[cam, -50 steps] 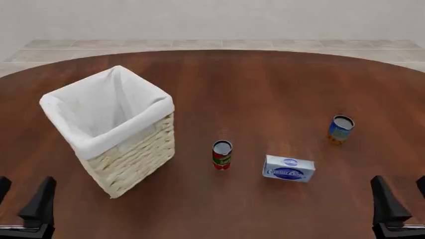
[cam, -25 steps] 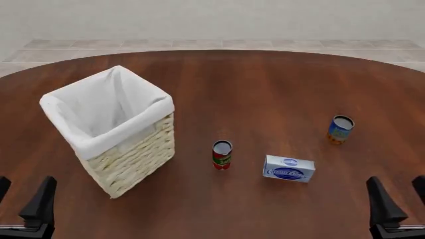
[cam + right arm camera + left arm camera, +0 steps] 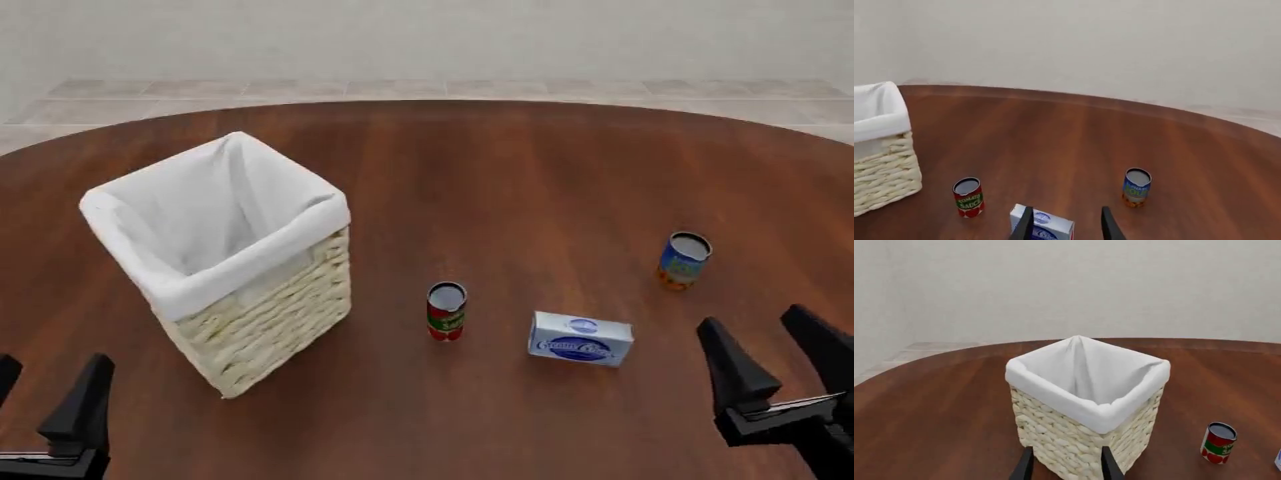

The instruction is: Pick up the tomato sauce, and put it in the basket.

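1. Right end effector (image 3: 777, 365) is hovering low over the near right part of the tabletop (image 3: 534, 170), fingers spread apart and gripping nothing.
2. Left end effector (image 3: 47, 398) is sitting at the near left corner, fingers likewise spread and gripping nothing; in the left wrist view its fingertips (image 3: 1022, 470) are framing the base of the basket (image 3: 1087, 440).
3. Tomato sauce (image 3: 446, 311) is standing upright on the tabletop, long axis vertical, silvery top facing up. It is lying ahead of and to the left of the right end effector, well apart from it.
4. A blue-and-white box (image 3: 581, 338) is lying between the right end effector and the tomato sauce, near the can but not touching it. In the right wrist view the box (image 3: 1041, 227) is showing directly ahead between the fingers, with the tomato sauce (image 3: 969, 197) off to one side of it.
5. A blue and orange can (image 3: 683, 260) is standing ahead of the right end effector, apart from the other items.
6. Basket (image 3: 260, 310) is standing just ahead of the left end effector, and to the left of the can, close but not touching.
7. Judgement: the basket is blocking the left arm's line to the can, so the right arm is appearing better placed, provided it is passing over or around the box.
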`<control>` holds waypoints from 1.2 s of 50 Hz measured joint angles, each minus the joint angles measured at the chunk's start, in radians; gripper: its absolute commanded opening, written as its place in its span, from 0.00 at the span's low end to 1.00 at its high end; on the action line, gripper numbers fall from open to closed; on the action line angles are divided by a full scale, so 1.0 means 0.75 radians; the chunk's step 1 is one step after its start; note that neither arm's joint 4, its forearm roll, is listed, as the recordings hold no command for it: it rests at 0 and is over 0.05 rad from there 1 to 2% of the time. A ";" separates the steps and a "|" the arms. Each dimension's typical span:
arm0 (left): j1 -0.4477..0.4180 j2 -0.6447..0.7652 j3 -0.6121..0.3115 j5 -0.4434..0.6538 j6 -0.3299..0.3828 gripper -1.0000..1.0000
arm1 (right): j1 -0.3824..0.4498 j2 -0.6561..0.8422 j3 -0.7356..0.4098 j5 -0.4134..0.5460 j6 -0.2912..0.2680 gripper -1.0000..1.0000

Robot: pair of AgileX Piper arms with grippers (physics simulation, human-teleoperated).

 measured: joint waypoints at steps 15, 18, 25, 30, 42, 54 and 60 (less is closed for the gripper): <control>0.000 0.000 0.000 0.000 0.000 1.00 | 0.151 0.307 -0.131 -0.125 -0.027 1.00; 0.000 0.000 0.000 0.000 0.000 1.00 | 0.179 0.360 -0.155 -0.142 -0.031 1.00; 0.000 0.000 0.000 0.000 0.000 1.00 | 0.249 0.492 -0.215 -0.171 -0.038 1.00; 0.000 0.000 0.000 0.000 0.000 1.00 | 0.296 0.585 -0.268 -0.179 -0.037 1.00; 0.000 0.000 0.000 0.000 0.000 1.00 | 0.385 0.773 -0.393 -0.170 -0.015 1.00; 0.000 -0.001 0.000 0.000 0.000 1.00 | 0.459 0.951 -0.523 -0.127 0.005 1.00; 0.001 -0.001 0.000 0.000 0.000 1.00 | 0.489 1.025 -0.581 -0.096 0.022 1.00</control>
